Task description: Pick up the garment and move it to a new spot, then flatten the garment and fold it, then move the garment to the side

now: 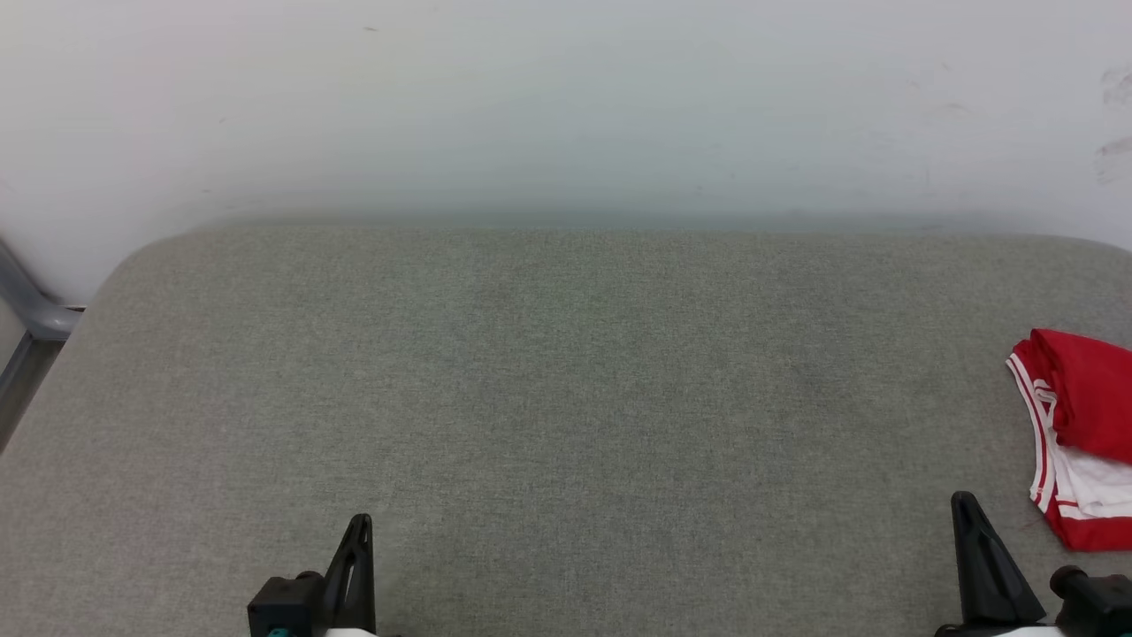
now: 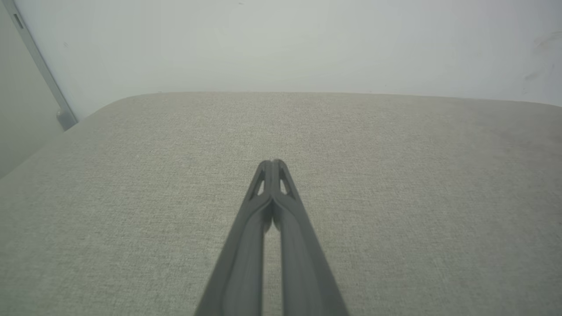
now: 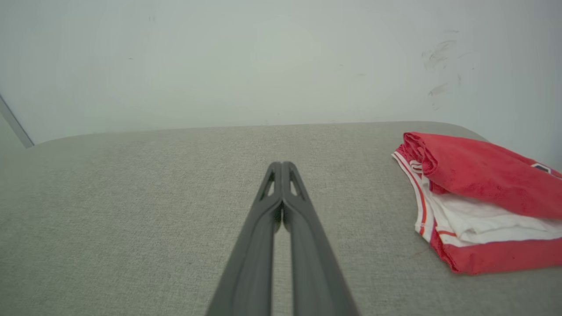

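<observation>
Upholstery [image 1: 566,398], grey and woven, spreads across most of the head view, with a pale wall [image 1: 566,106] behind it. At its far right edge lies the garment [image 1: 1092,398], bunched into a compact layered bundle: a red fold on top, white cloth beneath, and striped trim along the left side. The right wrist view shows it [image 3: 483,175] resting flat, well apart from either arm.

The left gripper [image 1: 361,520] and the right gripper [image 1: 962,502] sit low at the near edge, jaws pressed together and holding nothing.

This scene fits two stages: a loosely heaped shirt waiting at the side, or a folded one already set aside. The layers look stacked rather than strewn, though the edges are uneven. In my judgement, any handling goes best if both jaws part fully before meeting the cloth, and if each grips a single layer near the trim rather than the whole bundle.
</observation>
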Available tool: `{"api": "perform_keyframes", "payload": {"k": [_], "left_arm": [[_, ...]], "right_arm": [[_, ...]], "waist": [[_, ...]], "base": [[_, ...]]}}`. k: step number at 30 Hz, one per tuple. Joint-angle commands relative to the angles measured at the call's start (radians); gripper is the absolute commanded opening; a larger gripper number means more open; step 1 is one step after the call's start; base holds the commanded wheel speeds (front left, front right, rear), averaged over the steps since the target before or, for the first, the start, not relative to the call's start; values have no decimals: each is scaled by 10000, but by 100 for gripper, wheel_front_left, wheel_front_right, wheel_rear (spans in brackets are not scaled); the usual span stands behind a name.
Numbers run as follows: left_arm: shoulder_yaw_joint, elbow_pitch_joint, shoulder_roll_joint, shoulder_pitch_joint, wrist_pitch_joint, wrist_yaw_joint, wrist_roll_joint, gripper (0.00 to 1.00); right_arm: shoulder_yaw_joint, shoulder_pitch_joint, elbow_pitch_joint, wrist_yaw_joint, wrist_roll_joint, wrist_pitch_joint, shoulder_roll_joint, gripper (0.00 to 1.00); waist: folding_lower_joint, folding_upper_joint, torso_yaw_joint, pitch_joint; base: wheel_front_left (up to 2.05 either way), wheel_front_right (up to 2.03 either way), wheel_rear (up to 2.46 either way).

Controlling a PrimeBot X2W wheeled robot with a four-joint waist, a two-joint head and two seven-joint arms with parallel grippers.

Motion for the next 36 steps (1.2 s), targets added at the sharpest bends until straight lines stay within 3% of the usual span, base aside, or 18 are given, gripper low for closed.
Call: {"api": "perform_keyframes", "payload": {"k": [1,36], "left_arm": [[121,-79,19,-209,149,-74,-559,0],[862,164,-42,-1006,1613,-741,-6681,0]], "right_arm": [[-25,-137,-52,0,547,131,0,0],[-36,-1178,581,-3,6540,1608,40,0]], "waist": [[0,-1,-8,6],[0,-1,-133,83]], "base": [[0,0,0],[0,0,0]]}}
